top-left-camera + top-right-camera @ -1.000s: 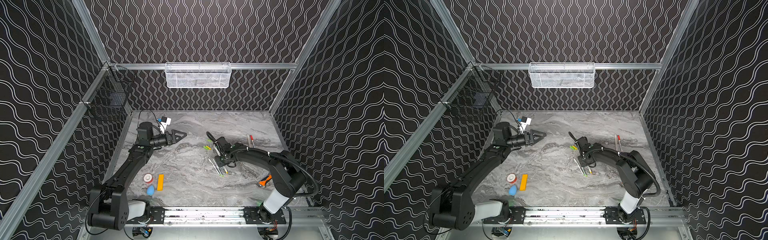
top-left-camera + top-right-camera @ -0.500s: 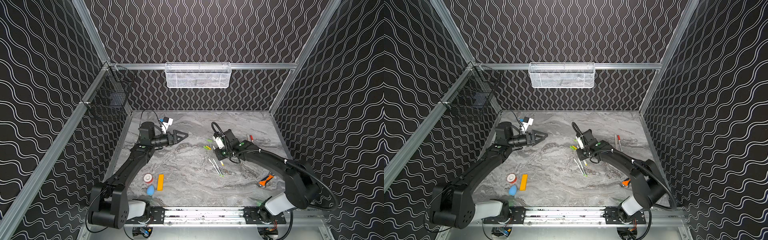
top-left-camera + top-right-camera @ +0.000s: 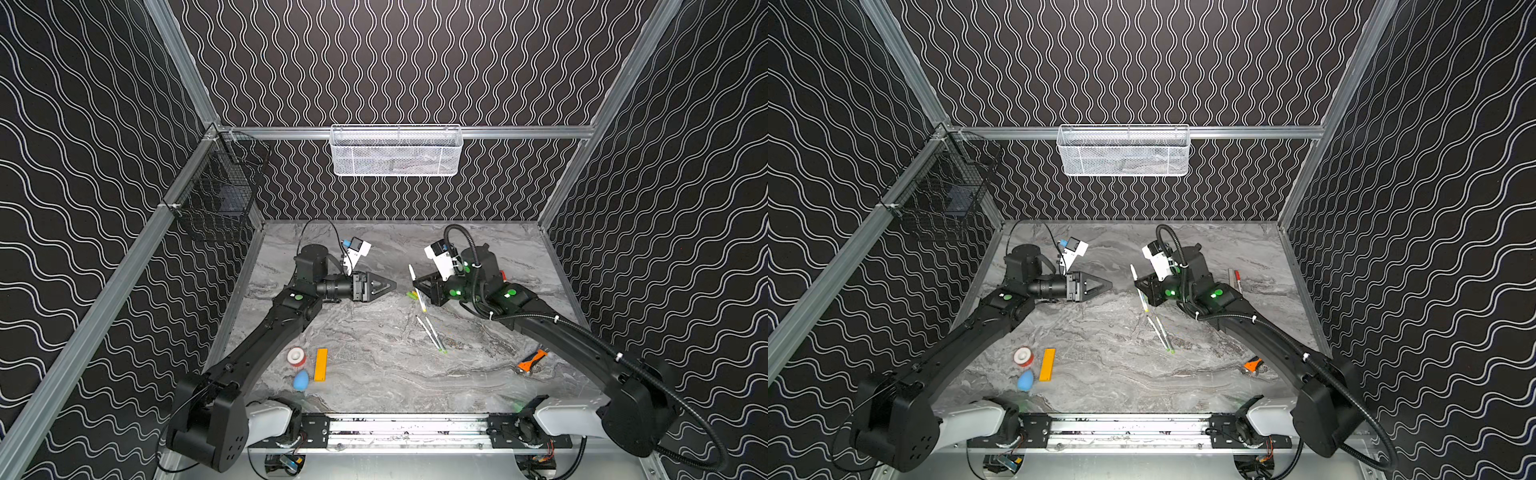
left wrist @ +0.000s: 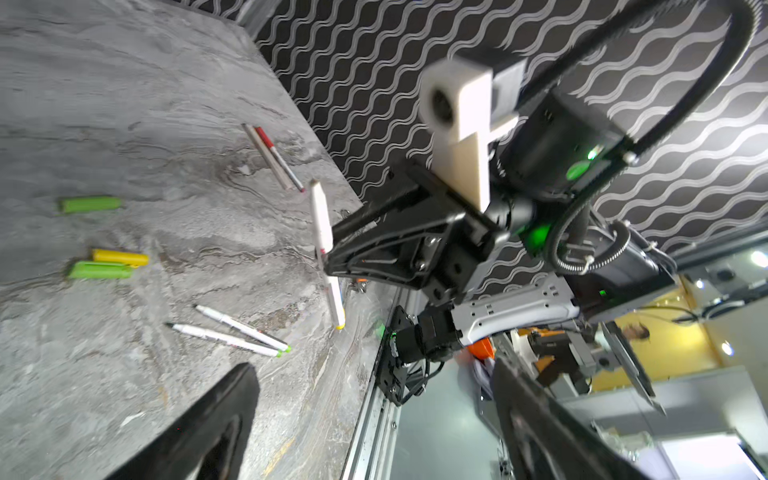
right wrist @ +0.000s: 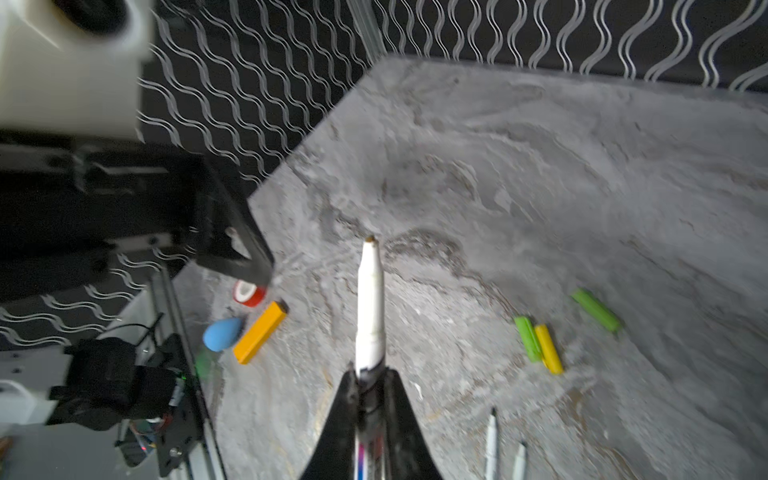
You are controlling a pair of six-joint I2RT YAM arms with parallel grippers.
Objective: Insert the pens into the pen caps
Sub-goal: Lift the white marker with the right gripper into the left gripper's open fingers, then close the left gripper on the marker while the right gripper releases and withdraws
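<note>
1. The grey marbled tabletop (image 3: 374,386) carries everything. With the back wall as 12 o'clock, the loose pens and caps lie just past its middle, toward 1 o'clock.
2. The black right gripper (image 3: 417,284) has come up since a second ago, when it sat low among the lying pens. It now hangs clear of the surface at 1 o'clock, jaws pinching one pen. The pick looks done, and handing the pen to the left gripper appears to be next.
3. The black left gripper (image 3: 392,286) has edged toward the middle from 10 o'clock. Its jaws are spread and empty in the left wrist view, and it points toward 3 o'clock at the held pen, apart from it.
4. The white-barrelled pen (image 3: 412,271) crosses the right jaws about mid-barrel, bare tapered nib toward 12 o'clock and yellow end toward 6 o'clock.
5. Two white pens with green ends (image 3: 430,336) lie side by side at 5 o'clock of it.
6. Two green plastic caps (image 4: 90,204) and a yellow plastic cap (image 4: 120,257) lie ungripped on the table at the held pen's 9 o'clock. The left gripper is probably about to take the held pen.
</note>
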